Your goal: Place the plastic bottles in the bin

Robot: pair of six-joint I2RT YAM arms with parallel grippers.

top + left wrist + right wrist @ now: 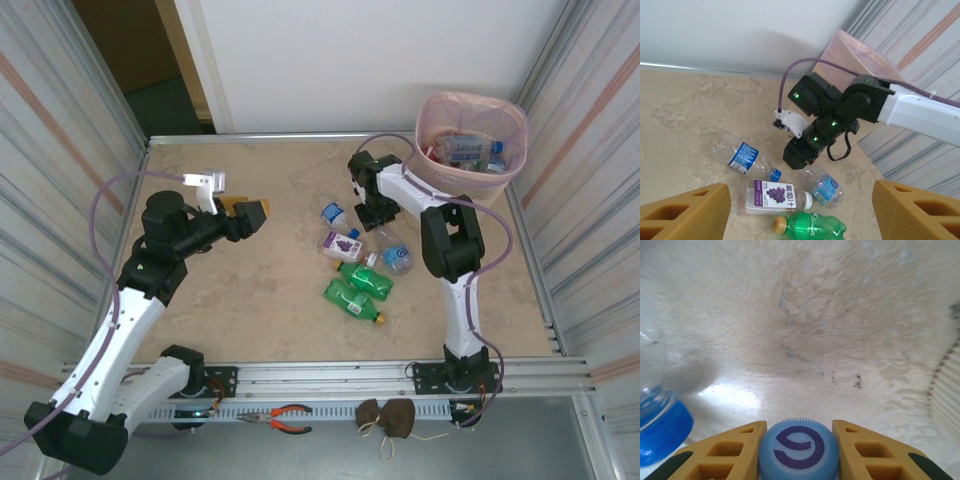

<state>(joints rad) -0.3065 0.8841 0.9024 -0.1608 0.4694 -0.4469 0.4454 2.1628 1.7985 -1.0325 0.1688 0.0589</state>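
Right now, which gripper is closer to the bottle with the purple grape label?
The right. The right gripper sits just behind and right of the purple-labelled bottle, clamped on a neighbouring bottle's blue cap. The left gripper hovers open farther off, to its left.

Beige marbled tabletop (260,310) w/ metal edge rail (330,372) at 6; white wall (370,60) at 12; dark opening (140,70) at 11; corrugated grey panels (50,130) at 9 & 3; soft even light.
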